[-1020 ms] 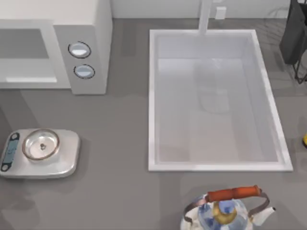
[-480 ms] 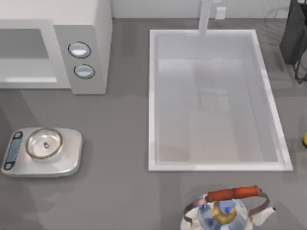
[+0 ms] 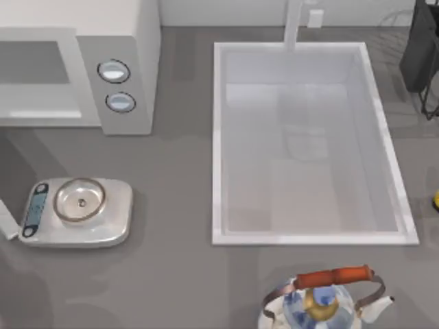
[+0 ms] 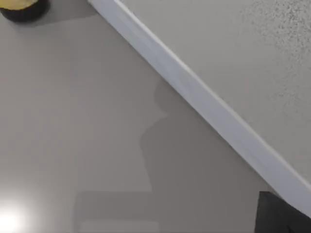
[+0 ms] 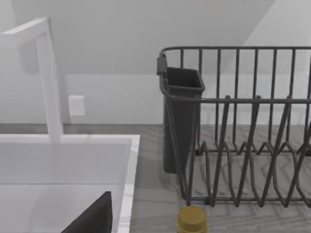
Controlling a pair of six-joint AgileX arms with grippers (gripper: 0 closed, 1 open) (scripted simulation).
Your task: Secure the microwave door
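Nearest sits one kettle (image 3: 322, 301), well clear. Then one scale (image 3: 79, 212), with a thin white sliver, seemingly the microwave door (image 3: 7, 226), touching its left end at the tabletop's (image 3: 171, 192) left edge. Swinging shut, the door could shove the scale along and jam it against the front. Beyond are one sink (image 3: 218, 137) and one microwave (image 3: 130, 27), cavity open, with two knobs (image 3: 114, 71). Farthest is one dish rack (image 5: 243, 121). Whether the left hand (image 4: 284, 216) or right hand (image 5: 92, 218) is open, I cannot tell
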